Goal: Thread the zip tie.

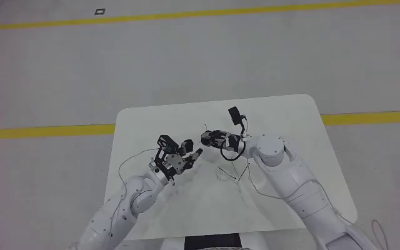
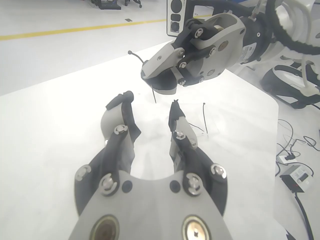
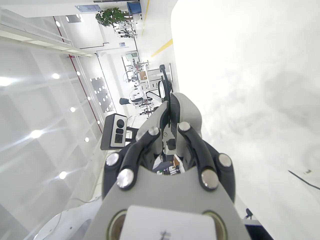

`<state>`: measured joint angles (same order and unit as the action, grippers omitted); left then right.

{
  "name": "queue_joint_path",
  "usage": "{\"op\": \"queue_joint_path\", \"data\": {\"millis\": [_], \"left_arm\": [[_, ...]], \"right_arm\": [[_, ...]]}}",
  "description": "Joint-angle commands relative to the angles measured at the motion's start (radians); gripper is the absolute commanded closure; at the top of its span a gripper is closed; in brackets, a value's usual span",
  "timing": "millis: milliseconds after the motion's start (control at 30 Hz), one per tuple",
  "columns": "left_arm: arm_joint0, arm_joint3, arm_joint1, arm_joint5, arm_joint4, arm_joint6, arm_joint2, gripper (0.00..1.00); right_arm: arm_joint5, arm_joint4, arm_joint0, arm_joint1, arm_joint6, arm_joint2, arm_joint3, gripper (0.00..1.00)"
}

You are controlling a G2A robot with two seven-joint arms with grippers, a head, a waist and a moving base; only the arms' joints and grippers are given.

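The zip tie [image 2: 137, 58] is held above the middle of the worktop [image 1: 281, 112], pinched in the closed right hand [image 2: 150, 78]. Its head pokes out one side of the fingers and its thin tail out the other. The left hand [image 2: 151, 99] faces it from just beside, fingers spread open, apart from the tail. A second tie [image 2: 205, 118] lies flat on the worktop nearby.

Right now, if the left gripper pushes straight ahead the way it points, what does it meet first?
Probably the lower end of the zip tie hanging from the shut right gripper, just ahead of the open left gripper; then that gripper itself. Depth is unclear.
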<state>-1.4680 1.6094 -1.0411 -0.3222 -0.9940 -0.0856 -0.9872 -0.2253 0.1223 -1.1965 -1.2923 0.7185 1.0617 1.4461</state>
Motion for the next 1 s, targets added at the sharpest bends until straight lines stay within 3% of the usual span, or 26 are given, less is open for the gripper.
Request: {"op": "queue_joint_path", "data": {"millis": [0,167,967], "left_arm": [[0.001,0.000,-0.001,0.001,-0.001,-0.002,0.001,0.78],[0.003,-0.002,-0.003,0.003,-0.002,-0.005,0.003,0.87],[0.014,-0.017,-0.015,0.002,0.042,-0.018,0.013,0.86]], "right_arm": [[0.001,0.001,-0.001,0.001,0.000,-0.001,0.001,1.00],[0.003,0.005,-0.002,0.002,-0.001,-0.002,0.003,1.00],[0.023,0.011,-0.010,0.010,-0.006,-0.010,0.013,1.00]]}}
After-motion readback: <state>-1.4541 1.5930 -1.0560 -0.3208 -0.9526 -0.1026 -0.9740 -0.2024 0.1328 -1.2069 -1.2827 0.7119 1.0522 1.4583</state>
